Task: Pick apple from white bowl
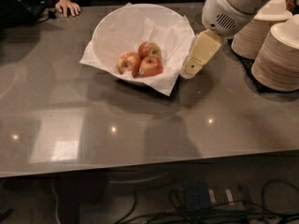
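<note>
A large white bowl (110, 27) lined with crumpled white paper sits at the back middle of the grey table. Three red-yellow apples (140, 62) lie together in its bottom. My gripper (192, 69) hangs from the white arm coming in from the upper right. Its cream-coloured fingers point down and left, just outside the bowl's right rim, above the paper's edge. It holds nothing that I can see.
Two tall stacks of pale paper plates (280, 59) stand at the right edge of the table. A person's hand (67, 6) rests on the far edge at upper left. Cables lie on the floor below the table's front edge.
</note>
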Tool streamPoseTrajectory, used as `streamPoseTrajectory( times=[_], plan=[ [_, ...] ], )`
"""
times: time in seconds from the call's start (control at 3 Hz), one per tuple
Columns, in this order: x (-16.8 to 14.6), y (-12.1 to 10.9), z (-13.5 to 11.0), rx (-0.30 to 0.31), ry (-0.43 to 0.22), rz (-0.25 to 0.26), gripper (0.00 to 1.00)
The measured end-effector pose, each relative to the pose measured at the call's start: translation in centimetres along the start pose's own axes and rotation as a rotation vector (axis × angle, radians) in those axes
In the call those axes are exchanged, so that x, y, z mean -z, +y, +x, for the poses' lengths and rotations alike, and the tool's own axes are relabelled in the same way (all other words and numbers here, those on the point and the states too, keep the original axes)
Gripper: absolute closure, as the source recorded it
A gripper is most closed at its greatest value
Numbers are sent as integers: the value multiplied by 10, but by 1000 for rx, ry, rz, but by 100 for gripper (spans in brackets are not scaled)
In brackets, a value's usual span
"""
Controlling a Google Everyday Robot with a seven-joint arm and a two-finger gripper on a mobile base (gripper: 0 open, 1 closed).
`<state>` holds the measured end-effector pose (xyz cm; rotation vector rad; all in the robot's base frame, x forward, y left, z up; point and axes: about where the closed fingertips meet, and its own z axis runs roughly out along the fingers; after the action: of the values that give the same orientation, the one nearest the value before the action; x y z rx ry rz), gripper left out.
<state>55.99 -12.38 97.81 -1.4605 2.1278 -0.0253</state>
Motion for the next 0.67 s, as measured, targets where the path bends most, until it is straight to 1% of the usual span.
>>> streamPoseTrajectory(
  times=[0.33,0.67],
  plan=[
    [-18,-14,-29,-55,-69,-1,0],
    [-34,-17,-56,-110,-116,-2,0]
  ],
)
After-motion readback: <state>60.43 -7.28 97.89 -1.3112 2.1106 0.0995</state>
